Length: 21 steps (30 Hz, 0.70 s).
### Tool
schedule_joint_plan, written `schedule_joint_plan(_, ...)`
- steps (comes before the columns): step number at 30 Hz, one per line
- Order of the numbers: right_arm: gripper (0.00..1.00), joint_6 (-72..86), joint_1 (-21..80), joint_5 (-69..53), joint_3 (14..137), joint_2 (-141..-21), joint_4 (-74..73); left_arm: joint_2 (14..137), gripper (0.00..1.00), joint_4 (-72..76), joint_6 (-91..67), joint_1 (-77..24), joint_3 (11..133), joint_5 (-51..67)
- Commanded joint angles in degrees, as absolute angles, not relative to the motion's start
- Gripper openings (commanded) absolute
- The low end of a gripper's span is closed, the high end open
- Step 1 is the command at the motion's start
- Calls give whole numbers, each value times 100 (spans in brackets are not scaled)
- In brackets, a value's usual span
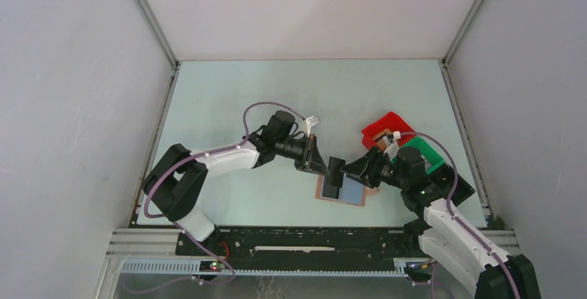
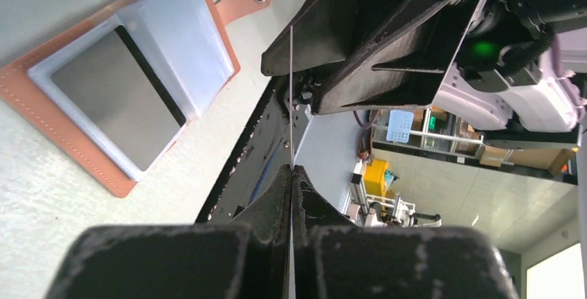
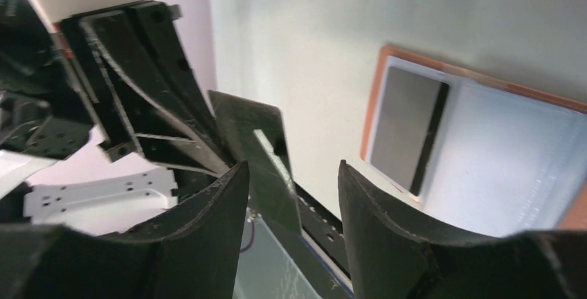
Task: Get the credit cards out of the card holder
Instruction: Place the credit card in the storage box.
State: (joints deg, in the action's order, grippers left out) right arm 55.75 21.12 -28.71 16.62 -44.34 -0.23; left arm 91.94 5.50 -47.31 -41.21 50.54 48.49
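Note:
The tan card holder (image 1: 360, 197) lies open on the table, blue-grey panels up. One dark credit card (image 2: 114, 98) sits in a panel of the card holder (image 2: 69, 140), also seen in the right wrist view as a dark card (image 3: 408, 126). My left gripper (image 1: 323, 165) is shut on another dark credit card (image 1: 336, 174) and holds it above the holder. This card shows edge-on (image 2: 291, 91) above the left gripper (image 2: 291, 169). My right gripper (image 3: 291, 174) is open, its fingers either side of that card (image 3: 259, 150) without pinching it. In the top view the right gripper (image 1: 351, 167) faces the left one.
A red bin (image 1: 385, 129) and a green bin (image 1: 423, 152) stand right of the holder, behind my right arm. The black front rail (image 1: 311, 240) runs along the table's near edge. Enclosure walls border the table on the left, right and back.

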Motion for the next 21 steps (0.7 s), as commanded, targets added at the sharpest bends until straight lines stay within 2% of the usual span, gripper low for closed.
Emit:
schedule_joint_plan(1,59,6062,1821,-3725,1350,-4087,1172,8978,0,834,-4652,-4104,4983,5268)
schedule_joint_plan(11,52,6453,1644,-4455,1069,-4154,2069,9043,0,1915,-5453,-4104,4822,5519)
schedule_joint_plan(12,48,6492,1645,-4516,1041,-4183,2182,9059,0,1978,-5491,-4100,4817,5519)
schedule_joint_plan(19,0,6548,1635,-4470,1035,-4057,2246,9149,0,2078,-5546,-4102,4808,5469)
schedule_joint_plan(21,0,6460,1635,-4394,1118,-3989,1984,9156,0,2038,-5522,-4103,4816,5430)
